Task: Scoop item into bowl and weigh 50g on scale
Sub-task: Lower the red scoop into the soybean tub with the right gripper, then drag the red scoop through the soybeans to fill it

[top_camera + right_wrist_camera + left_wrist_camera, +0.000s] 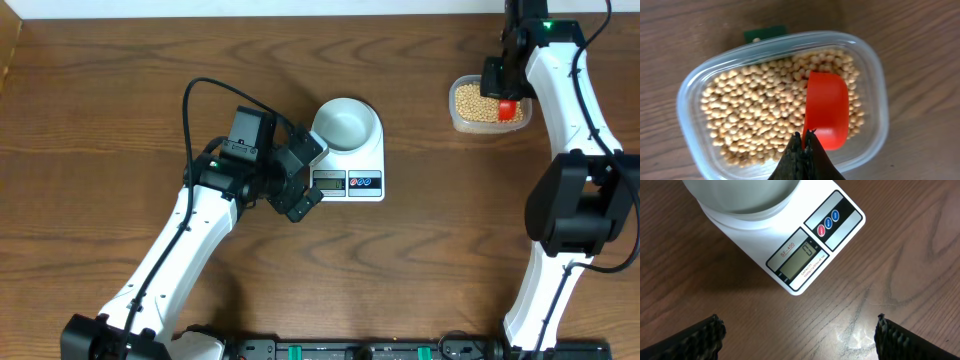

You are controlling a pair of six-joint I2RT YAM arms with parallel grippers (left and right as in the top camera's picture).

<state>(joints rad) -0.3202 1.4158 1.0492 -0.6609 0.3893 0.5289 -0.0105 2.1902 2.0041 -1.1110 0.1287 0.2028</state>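
The right pincer point(803, 145) is clamped on the handle of a red scoop point(826, 110). The scoop lies on the beans point(755, 110) in a clear tub point(687, 95) near the far right corner of the table point(100, 100). The left pincer point(800, 337) hovers with fingers apart, just beside the display end of the scale point(760, 240), mid-table. The bowl point(346, 123) rests on the scale.

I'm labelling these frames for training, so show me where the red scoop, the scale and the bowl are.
red scoop point(826, 107), right wrist view, on the middle of its red cup.
scale point(797, 262), left wrist view, on its grey display.
bowl point(360, 128), overhead view, on its inner wall.
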